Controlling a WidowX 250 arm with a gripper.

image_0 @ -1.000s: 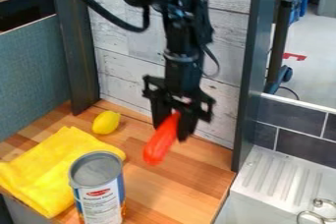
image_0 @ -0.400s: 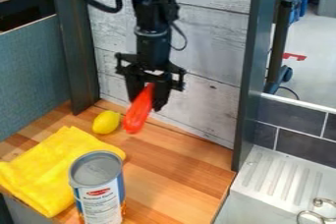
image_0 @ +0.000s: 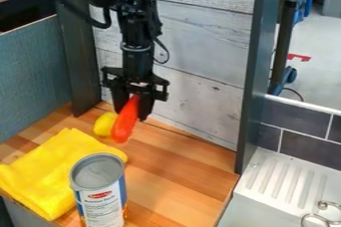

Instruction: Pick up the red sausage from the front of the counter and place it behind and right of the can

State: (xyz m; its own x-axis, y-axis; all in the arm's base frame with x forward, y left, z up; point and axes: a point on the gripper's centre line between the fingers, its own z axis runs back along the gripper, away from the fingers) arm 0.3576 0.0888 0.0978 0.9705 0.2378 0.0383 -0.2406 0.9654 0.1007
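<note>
Red elongated object [image_0: 124,127], its upper end hidden, is gripped by the pincer [image_0: 132,111], partly covering the lemon [image_0: 103,124]; the labelled can [image_0: 100,195] is cut off below.

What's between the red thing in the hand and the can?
In the camera view, there's wooden counter, then the edge of the yellow cloth, between the red thing in the hand and the can.

End effector [image_0: 135,114] shifted left, its red object [image_0: 125,121] now partly covering yellow lemon [image_0: 104,124]
</note>
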